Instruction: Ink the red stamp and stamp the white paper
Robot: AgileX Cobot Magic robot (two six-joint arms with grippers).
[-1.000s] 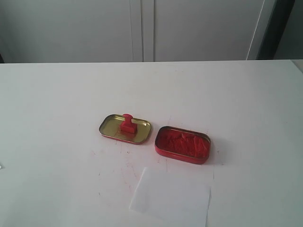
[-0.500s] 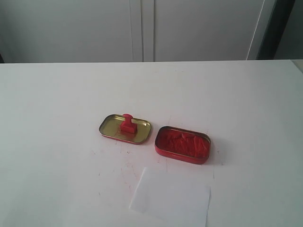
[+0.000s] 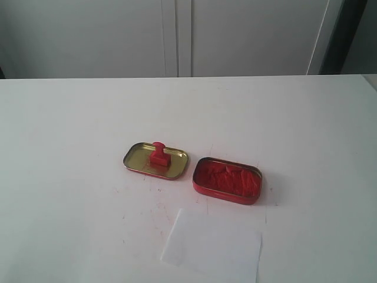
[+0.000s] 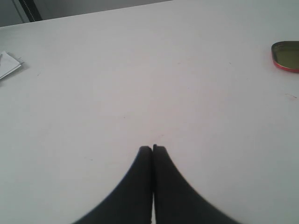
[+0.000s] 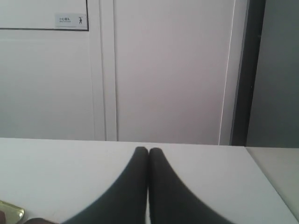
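The red stamp stands upright inside the shallow gold tin lid near the middle of the table. To its right sits the open red tin of ink paste. The white paper lies in front of the tins, near the table's front edge. Neither arm shows in the exterior view. My left gripper is shut and empty above bare table, with the gold lid far off at the frame's edge. My right gripper is shut and empty, facing the back wall.
The white table carries faint red smudges between the lid and the paper. White cabinet doors stand behind the table. A folded white scrap lies on the table in the left wrist view.
A small white speck at the exterior view's left edge one second ago is gone. Stamp, tins and paper have not moved.
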